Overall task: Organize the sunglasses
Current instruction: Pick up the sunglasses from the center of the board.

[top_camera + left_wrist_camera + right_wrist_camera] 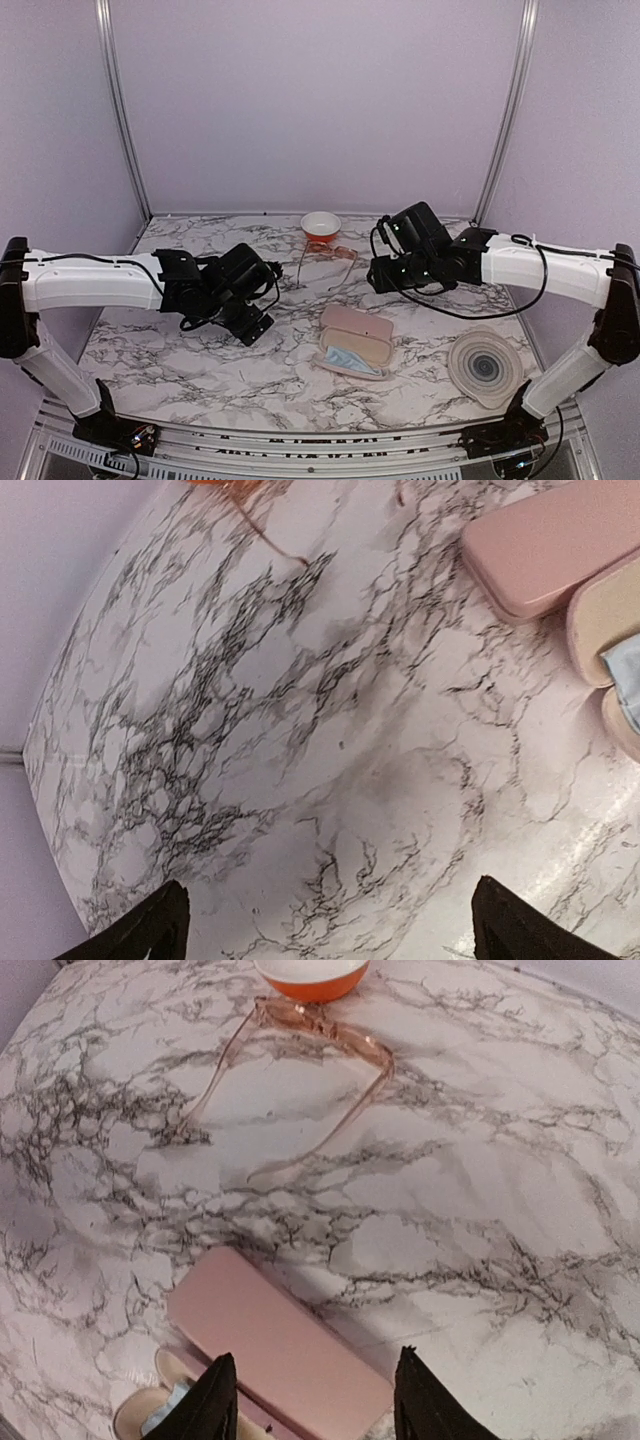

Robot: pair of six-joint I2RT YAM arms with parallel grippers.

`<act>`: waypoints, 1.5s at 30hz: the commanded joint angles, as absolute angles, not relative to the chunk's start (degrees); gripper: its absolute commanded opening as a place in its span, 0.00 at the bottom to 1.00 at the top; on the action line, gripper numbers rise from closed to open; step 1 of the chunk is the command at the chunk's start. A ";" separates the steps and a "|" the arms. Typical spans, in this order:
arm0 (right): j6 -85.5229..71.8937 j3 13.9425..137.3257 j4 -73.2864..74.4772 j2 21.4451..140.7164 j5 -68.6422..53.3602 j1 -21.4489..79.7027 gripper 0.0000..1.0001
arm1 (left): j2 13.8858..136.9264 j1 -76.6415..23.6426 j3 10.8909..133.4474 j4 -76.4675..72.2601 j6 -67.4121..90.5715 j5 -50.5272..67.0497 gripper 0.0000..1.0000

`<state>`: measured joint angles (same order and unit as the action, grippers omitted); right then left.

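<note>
One pair of sunglasses (326, 262), thin-framed with a pale orange tint, lies unfolded on the marble table just in front of an orange bowl (320, 226). In the right wrist view the sunglasses (322, 1032) lie far ahead of the fingers. In the left wrist view only parts of both temples show at the top. My left gripper (250, 325) (335, 932) hangs open over bare marble, left of the pink case. My right gripper (378, 278) (315, 1405) is open above the case lid (280, 1340), with nothing between its fingers.
An open pink case (353, 340) lies mid-table with a light blue cloth (352, 361) in its tray. In the left wrist view the case (550, 550) is at the upper right. A round ringed disc (485, 368) sits at the front right. Lilac walls enclose the table.
</note>
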<state>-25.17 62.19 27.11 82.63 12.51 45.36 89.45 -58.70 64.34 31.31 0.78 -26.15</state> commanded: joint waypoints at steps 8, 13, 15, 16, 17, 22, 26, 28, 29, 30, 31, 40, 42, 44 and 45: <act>-29.68 85.60 28.70 106.82 12.75 39.25 0.59 | 78.92 -49.82 45.24 13.53 15.74 -30.34 0.99; -30.90 95.14 32.09 116.53 12.53 36.93 0.60 | 78.72 -48.27 39.29 6.27 17.84 -32.52 0.99; -31.90 98.58 33.79 119.52 12.85 35.78 0.60 | 78.58 -48.04 37.46 4.07 17.94 -33.05 0.99; -32.13 99.81 34.13 120.89 12.61 35.17 0.59 | 78.66 -47.99 36.84 3.41 17.77 -33.42 0.99; -32.12 100.88 34.30 122.05 12.07 34.54 0.59 | 78.60 -47.99 36.07 2.37 17.33 -33.70 0.99; -31.41 106.28 35.33 127.76 9.48 32.34 0.56 | 79.34 -47.63 35.12 0.19 16.61 -34.59 0.99; -30.41 109.98 36.13 131.41 8.87 32.17 0.53 | 80.86 -47.64 35.73 -0.04 16.01 -33.89 0.97; -30.00 111.62 36.46 133.00 8.63 32.15 0.51 | 81.96 -47.64 36.42 0.29 15.92 -33.99 0.95; -29.79 112.35 36.54 133.69 8.49 32.18 0.50 | 82.41 -47.64 36.73 0.51 15.98 -34.09 0.94; -29.57 113.13 36.68 134.43 8.32 32.18 0.50 | 82.75 -47.65 36.94 0.60 15.99 -34.18 0.93; -29.46 113.91 36.98 135.15 8.33 32.17 0.49 | 82.86 -47.65 36.99 0.66 16.06 -34.21 0.93; -29.82 117.05 37.35 138.97 8.01 32.17 0.32 | 84.15 -47.72 37.76 1.09 16.00 -34.50 0.89; -29.95 117.07 37.27 139.33 7.93 32.17 0.26 | 84.24 -47.72 37.79 1.14 16.00 -34.58 0.89; -30.02 117.04 37.14 139.54 7.76 32.17 0.19 | 84.28 -47.80 37.88 1.15 15.97 -34.69 0.88; -30.02 117.07 37.10 139.57 7.74 32.17 0.17 | 84.36 -47.81 37.88 1.14 16.04 -34.71 0.88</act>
<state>-29.98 114.61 36.88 138.47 7.94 31.92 83.66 -47.94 36.51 1.48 16.08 -33.56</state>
